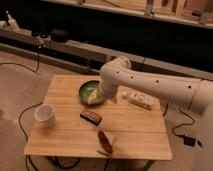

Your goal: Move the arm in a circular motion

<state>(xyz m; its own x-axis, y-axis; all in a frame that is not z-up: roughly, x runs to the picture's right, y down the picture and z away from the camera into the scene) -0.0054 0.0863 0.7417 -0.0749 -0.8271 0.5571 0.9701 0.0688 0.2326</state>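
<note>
The large cream-white robot arm (pixel 150 82) of thick rounded tube segments with small dark dots reaches in from the right across the light wooden worktop (pixel 65 90), bending at a bulbous joint so that its pale yellowish claw (pixel 93 96) hangs over the round green bowl (pixel 85 88) near the worktop's far edge; I cannot tell whether it is released or clenched. Also on the worktop are a white paper cup (pixel 44 114) at the left, a dark rectangular snack bar (pixel 91 116) near the middle, a reddish-brown snack packet (pixel 105 142) toward the near edge, and a white bottle just beneath the arm on the right.
</note>
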